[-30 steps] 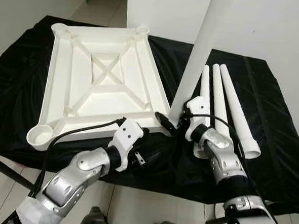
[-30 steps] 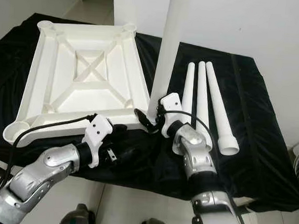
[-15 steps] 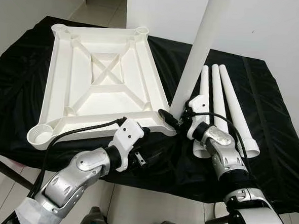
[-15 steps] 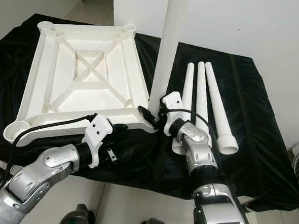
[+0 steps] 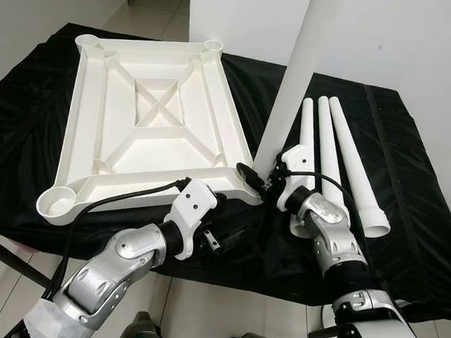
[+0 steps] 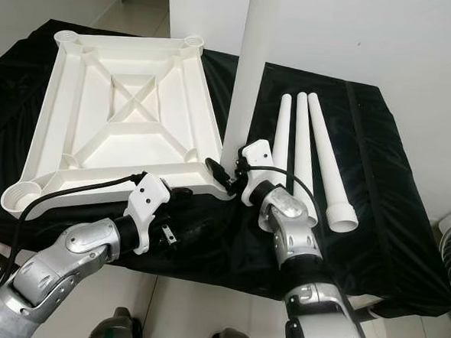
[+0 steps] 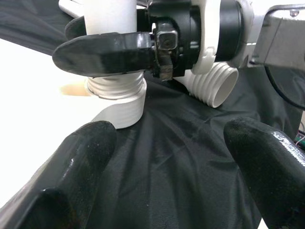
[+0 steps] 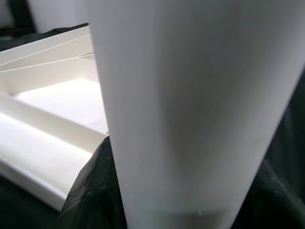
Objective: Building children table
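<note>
The right gripper [image 5: 254, 177], clamped on the tall white plastic table leg [image 5: 287, 96], holds its ribbed base at the near-right corner socket of the upturned white plastic tabletop [image 5: 147, 130]. Screwing in looks next. The left gripper [image 5: 220, 224] waits below, fingers wide.

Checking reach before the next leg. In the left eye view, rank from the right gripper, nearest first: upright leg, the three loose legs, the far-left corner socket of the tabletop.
1. Upright leg: standing in the near-right corner socket, clamped by the right gripper.
2. Three loose legs: lying on the cloth to its right.
3. Far-left corner socket: across the upturned tabletop.
</note>
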